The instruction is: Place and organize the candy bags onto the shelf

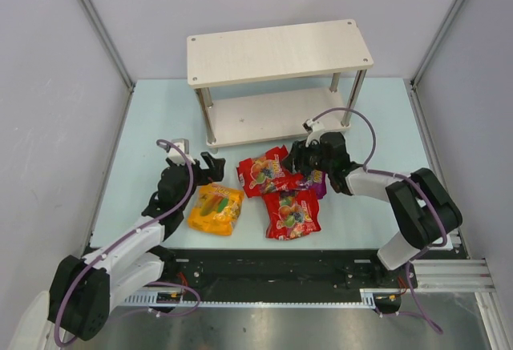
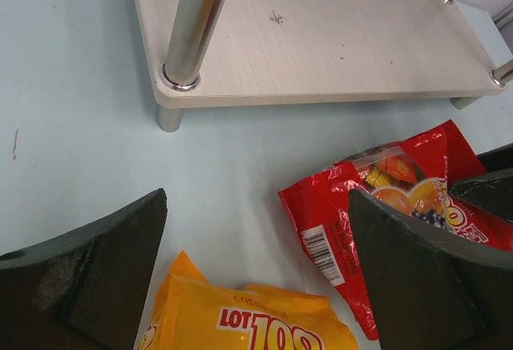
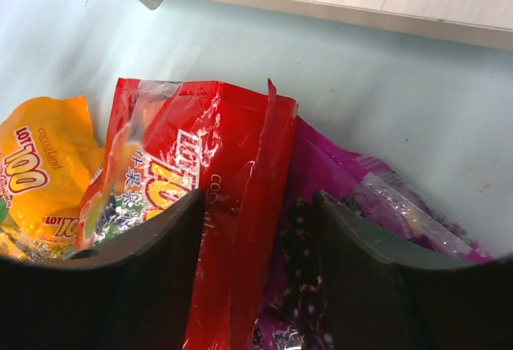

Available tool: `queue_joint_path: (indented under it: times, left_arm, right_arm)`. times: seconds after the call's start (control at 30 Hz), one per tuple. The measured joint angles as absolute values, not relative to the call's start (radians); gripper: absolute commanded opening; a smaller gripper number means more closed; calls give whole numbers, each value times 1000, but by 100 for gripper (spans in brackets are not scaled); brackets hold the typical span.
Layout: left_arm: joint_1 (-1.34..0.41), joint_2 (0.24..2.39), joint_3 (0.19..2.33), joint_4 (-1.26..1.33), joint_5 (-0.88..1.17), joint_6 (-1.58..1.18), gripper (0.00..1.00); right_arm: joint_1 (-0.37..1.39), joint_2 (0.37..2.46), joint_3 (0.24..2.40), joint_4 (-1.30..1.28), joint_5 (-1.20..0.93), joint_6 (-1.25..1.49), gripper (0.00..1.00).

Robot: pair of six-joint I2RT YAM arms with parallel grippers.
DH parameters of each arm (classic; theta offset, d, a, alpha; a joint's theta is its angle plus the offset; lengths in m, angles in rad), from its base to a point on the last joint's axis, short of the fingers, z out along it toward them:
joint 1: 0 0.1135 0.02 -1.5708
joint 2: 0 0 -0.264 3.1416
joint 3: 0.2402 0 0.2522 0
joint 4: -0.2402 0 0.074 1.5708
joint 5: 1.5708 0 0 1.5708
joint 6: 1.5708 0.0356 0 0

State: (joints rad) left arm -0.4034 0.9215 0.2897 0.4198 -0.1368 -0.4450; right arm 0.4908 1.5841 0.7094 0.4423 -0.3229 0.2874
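Observation:
Several candy bags lie in front of the shelf [image 1: 280, 50]: an orange-yellow bag [image 1: 215, 208], two red bags [image 1: 264, 172] [image 1: 292, 212] and a purple bag [image 1: 318, 180] partly under the red ones. My right gripper [image 3: 256, 206] is down on the pile. Its jaws stand partly closed, straddling the edge of a red bag [image 3: 200, 126] and the purple bag [image 3: 337, 174] beside it. My left gripper [image 2: 258, 206] is wide open above the table with nothing in it. The orange-yellow bag [image 2: 248, 318] lies just below it and a red bag [image 2: 345, 206] is by its right finger.
The shelf's lower board [image 2: 321, 38] lies just beyond the bags, with a metal post [image 2: 196, 22] at its near left corner. Grey walls close in the pale blue table [image 1: 144, 142] on three sides.

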Motion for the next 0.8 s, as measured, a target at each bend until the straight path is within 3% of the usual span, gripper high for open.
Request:
queue_joint_path:
  times: [0.17,0.4,0.8]
  left_arm:
    - [-404,921,290,419,-152,-445,100]
    - [-404,921,290,411,-159,-445,100]
    - [-404,920,290,393,-173,-445,100]
  right_arm:
    - [492,1611,719,455,-343,290,24]
    - [487,1607,725,453,-356,304,0]
    - [463,1335,743,274,-318,297,0]
